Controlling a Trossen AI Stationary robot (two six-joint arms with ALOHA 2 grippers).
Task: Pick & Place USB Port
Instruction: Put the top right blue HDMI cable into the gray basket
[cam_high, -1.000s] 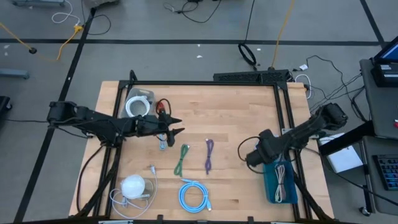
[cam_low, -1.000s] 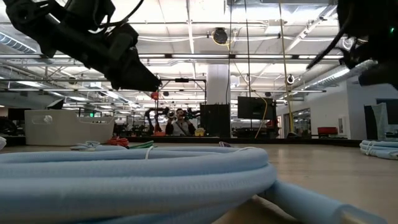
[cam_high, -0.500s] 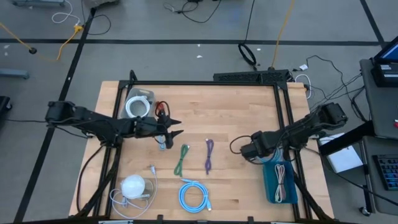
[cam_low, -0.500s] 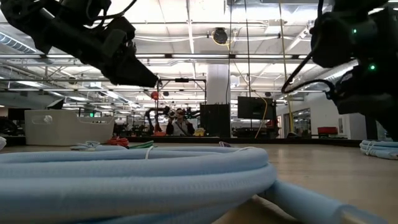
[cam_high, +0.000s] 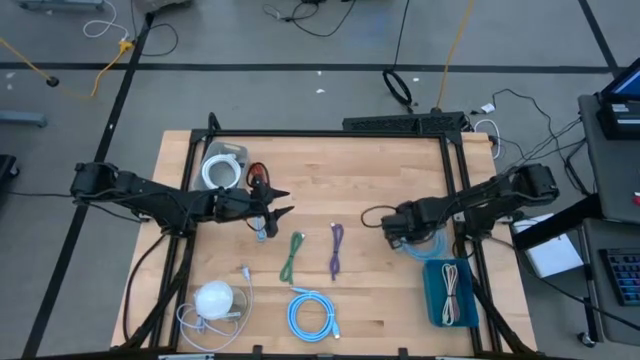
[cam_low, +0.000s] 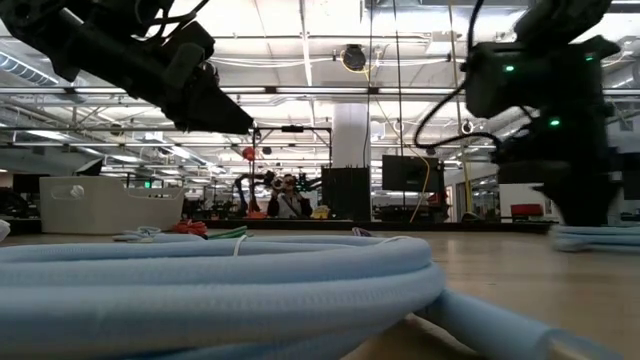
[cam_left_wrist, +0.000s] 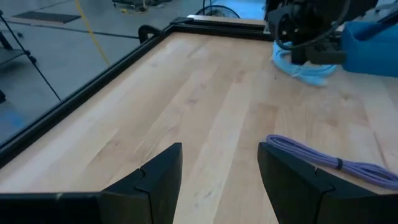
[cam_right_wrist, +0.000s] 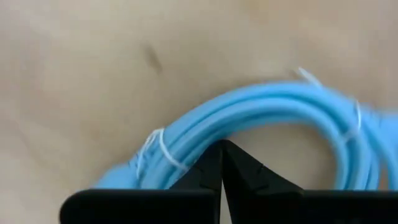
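A light blue coiled cable (cam_right_wrist: 261, 112), bound with white ties, lies on the wood beside the blue bin (cam_high: 447, 300) at the table's right. My right gripper (cam_right_wrist: 222, 149) points straight down over this coil with its fingers shut; it also shows in the high view (cam_high: 395, 226). My left gripper (cam_high: 283, 204) hovers open above the table's left half, nothing between its fingers (cam_left_wrist: 161, 180). A green cable (cam_high: 293, 255), a purple cable (cam_high: 336, 250) and a second light blue coil (cam_high: 312, 312) lie in the middle. I see no USB port as such.
A white cable lies in the blue bin. A white roll (cam_high: 222, 168) and a red cable (cam_high: 260, 172) sit at the far left, a white round object (cam_high: 213, 298) at the near left. A black frame (cam_high: 330, 135) edges the table. Bare wood lies at the far middle.
My right gripper has swung toward the table's left and far side, away from the bin, and has sunk toward the table. It has tipped from slanting until it points straight down over the light blue coil.
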